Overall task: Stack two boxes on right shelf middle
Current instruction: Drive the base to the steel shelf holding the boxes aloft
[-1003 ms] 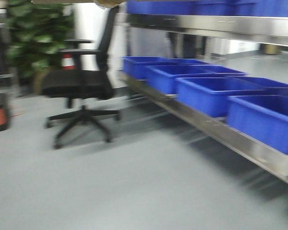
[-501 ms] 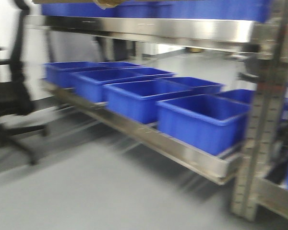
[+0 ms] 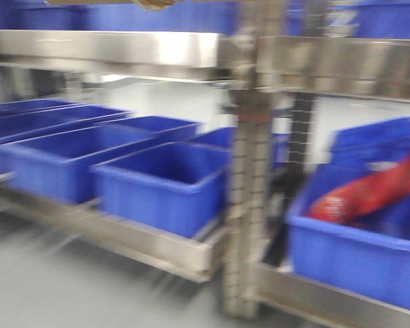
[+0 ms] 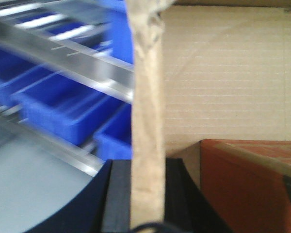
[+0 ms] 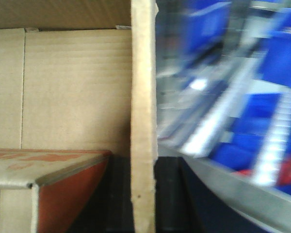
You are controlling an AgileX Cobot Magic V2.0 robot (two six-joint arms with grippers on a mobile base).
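Observation:
An open brown cardboard box (image 4: 223, 73) is held between both arms. My left gripper (image 4: 146, 194) is shut on the box's left wall (image 4: 146, 111), with one black pad on each side of it. On the opposite wall (image 5: 143, 97) my right gripper (image 5: 143, 194) is shut the same way. An orange-red carton (image 4: 242, 184) lies inside the box and shows again in the right wrist view (image 5: 63, 194). A brown scrap of the box (image 3: 154, 3) shows at the top of the front view. The steel shelf rail (image 3: 355, 65) runs across the upper right of the front view.
A perforated grey upright (image 3: 249, 205) divides two racks. Several blue bins (image 3: 164, 184) sit on the left rack's low level. On the right rack, a blue bin (image 3: 355, 260) holds a red packet (image 3: 369, 191). More blue bins stand above the rails. Grey floor lies at lower left.
The front view has swept to the right: the office chair and plant have left the frame, and the upright and the right rack with the red packet have come in. The racks and bins are motion-blurred.

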